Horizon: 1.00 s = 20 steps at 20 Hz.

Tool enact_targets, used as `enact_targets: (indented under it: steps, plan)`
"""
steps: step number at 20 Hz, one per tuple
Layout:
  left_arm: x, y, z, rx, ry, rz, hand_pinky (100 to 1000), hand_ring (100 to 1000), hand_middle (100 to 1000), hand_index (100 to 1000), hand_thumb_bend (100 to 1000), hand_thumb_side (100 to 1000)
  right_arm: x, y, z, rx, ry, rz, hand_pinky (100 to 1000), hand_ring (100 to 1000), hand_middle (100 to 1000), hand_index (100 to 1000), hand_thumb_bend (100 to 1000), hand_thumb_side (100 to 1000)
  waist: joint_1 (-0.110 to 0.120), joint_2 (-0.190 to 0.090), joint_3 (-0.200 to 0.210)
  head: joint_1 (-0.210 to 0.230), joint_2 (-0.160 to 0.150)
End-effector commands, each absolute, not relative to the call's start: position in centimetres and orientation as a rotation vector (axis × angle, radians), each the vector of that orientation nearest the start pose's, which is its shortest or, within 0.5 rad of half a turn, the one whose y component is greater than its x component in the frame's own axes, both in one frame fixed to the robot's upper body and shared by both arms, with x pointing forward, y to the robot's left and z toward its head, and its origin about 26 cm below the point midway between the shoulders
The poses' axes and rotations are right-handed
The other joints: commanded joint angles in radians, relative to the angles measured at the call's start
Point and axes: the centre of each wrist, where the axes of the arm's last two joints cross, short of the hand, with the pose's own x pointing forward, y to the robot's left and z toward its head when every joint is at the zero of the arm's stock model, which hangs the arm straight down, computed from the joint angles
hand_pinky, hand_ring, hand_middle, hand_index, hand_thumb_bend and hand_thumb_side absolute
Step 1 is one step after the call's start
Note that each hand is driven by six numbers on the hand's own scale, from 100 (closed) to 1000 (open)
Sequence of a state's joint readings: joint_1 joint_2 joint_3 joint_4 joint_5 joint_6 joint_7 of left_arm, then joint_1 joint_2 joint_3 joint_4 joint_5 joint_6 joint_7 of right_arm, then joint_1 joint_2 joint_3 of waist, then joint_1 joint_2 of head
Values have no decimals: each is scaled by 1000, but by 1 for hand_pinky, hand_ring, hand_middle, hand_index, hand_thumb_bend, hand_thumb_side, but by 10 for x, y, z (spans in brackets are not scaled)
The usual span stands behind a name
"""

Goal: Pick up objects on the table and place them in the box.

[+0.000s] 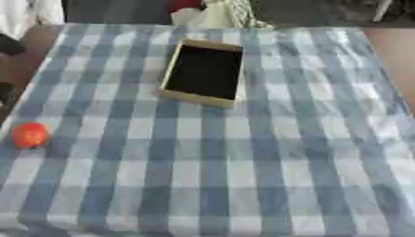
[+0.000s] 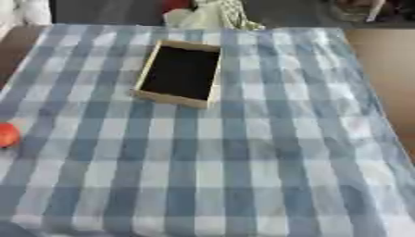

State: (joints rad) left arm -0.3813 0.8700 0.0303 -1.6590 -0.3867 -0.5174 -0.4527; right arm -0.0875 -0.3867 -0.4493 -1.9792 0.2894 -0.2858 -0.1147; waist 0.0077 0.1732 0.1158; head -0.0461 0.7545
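Note:
A small round orange-red object (image 1: 30,134) lies on the checked cloth near the table's left edge. A shallow wooden box (image 1: 168,94) with a dark inside sits at the far middle of the table, tilted a little; nothing shows inside it. Neither of my hands appears in either view.
A blue and white checked cloth (image 1: 243,176) covers the table. Beyond the far edge lies a pale bundle with a striped cloth (image 1: 231,16). A dark shape (image 1: 9,45) shows at the far left edge, off the table.

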Motion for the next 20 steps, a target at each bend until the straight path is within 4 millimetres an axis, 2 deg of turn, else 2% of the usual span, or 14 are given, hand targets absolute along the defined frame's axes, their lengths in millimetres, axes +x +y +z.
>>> enact_targets:
  steps: [1,5,8,9,12,14,20]
  plan:
    - [333,398,259,850,-1676,-1821,696,824,819,884,100,264,247,-400,198,-1083,-2299,321,756,754,708,766,100,623,4,-15,0,-1,5]
    - [334,396,257,856,-1616,-1901,712,839,824,883,114,278,247,-400,199,-1083,-2296,322,756,754,708,766,100,623,6,-18,-1,0,3]
    - [334,394,259,869,-1604,-1932,714,846,828,883,160,290,247,-400,199,-1082,-2295,323,756,754,708,766,100,623,8,-20,-2,1,-2]
    - [334,393,259,877,-1601,-1942,707,845,828,886,232,313,247,-400,199,-1082,-2295,324,756,754,709,766,100,623,9,-21,-2,0,-2]
    - [335,392,257,879,-1566,-1989,704,845,825,890,255,331,247,-399,199,-1079,-2296,328,756,754,709,766,100,623,11,-23,0,1,4]
    - [337,394,255,878,-1525,-2015,711,853,827,889,304,362,247,-399,199,-1078,-2296,331,756,754,709,766,100,624,14,-25,0,2,8]
    - [346,405,249,917,-1458,-1988,690,844,820,874,368,396,248,-399,199,-1070,-2296,337,756,754,708,766,100,624,20,-30,0,-1,15]
